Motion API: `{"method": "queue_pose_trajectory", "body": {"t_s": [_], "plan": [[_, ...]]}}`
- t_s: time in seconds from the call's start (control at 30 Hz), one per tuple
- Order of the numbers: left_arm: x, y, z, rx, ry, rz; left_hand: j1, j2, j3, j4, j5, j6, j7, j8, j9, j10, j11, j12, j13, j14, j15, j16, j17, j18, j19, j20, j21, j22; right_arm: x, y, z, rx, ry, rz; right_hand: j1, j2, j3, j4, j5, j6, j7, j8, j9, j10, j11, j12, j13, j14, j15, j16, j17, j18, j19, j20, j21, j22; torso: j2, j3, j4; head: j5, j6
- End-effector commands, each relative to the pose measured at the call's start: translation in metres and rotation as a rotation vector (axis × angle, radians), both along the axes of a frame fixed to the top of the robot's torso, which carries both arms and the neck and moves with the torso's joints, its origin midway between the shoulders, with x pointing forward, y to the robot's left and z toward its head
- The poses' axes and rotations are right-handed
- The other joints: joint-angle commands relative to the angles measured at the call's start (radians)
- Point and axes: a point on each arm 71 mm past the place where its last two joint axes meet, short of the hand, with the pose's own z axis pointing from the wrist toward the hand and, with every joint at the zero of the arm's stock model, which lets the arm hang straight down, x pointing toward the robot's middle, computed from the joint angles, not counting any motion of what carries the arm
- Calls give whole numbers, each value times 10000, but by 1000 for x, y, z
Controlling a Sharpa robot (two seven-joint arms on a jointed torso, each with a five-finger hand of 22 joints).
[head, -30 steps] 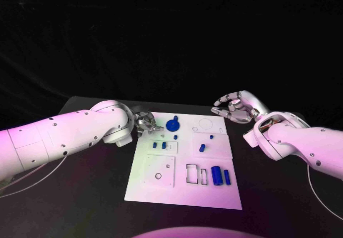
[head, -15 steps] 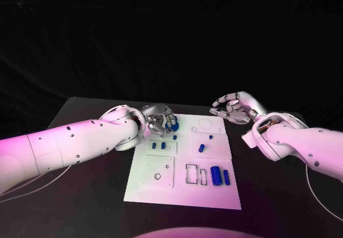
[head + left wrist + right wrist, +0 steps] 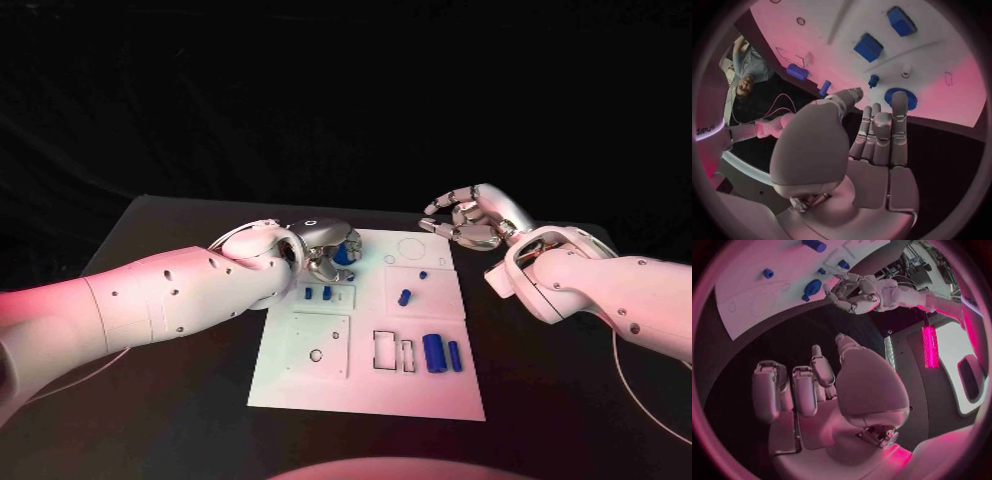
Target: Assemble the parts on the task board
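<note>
Hands (image 3: 329, 243) (image 3: 464, 216) empty above task board (image 3: 368, 380)

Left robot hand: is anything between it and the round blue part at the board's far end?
Nothing visible. The left robot hand holds nothing, its fingertips just short of the round blue part on the task board. The small blue peg stands beside it, not between.

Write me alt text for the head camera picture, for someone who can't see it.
Seen from above, the robot's left hand reaches over the far left corner of a white task board on a black table, above a round blue part. The right hand hovers with fingers curled, holding nothing, past the board's far right corner. More small blue parts sit on the board.
</note>
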Motion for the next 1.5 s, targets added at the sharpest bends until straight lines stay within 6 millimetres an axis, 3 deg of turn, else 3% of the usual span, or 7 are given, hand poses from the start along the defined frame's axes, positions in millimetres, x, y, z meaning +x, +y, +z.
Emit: {"method": "queue_pose_trajectory", "body": {"t_s": [0.03,0.8,1.5], "plan": [[-1,-4,-5,916,-57,-399,-4,-3,-15,-75,-36,60,-1,-52,-40,70,9,-51,-55,72,-24,59,9,37,68,7,67,80,-1,2,0,-47,-47,190,76,-1,31,-15,-11,-43,-14,51,12,-39,0,-35,-8,576,-78,-34,520,82,-4,-69,-36,1462,-5,2,9,-13,-9],[6,-15,-15,1563,221,-307,28,246,353,-261,-169,899,-36,-308,-395,1023,-171,-132,-529,729,-171,868,715,-209,939,-94,1258,1574,-1,4,0,-39,-42,230,79,-2,32,-13,-12,-45,-14,51,12,-60,0,-65,-36,570,-78,-44,500,87,-15,-69,-55,1449,-15,4,20,-69,-61],[7,-19,-23,1814,570,-160,35,516,723,-421,-242,1396,-82,-397,-500,1569,-287,-268,-735,869,-279,1005,690,-263,1096,-167,1569,1927,0,5,0,-39,-35,268,81,15,40,0,-2,-39,-16,60,14,-36,-2,-54,-26,574,-80,-43,520,84,-6,-71,-49,1456,-28,9,17,-92,-108]]}}
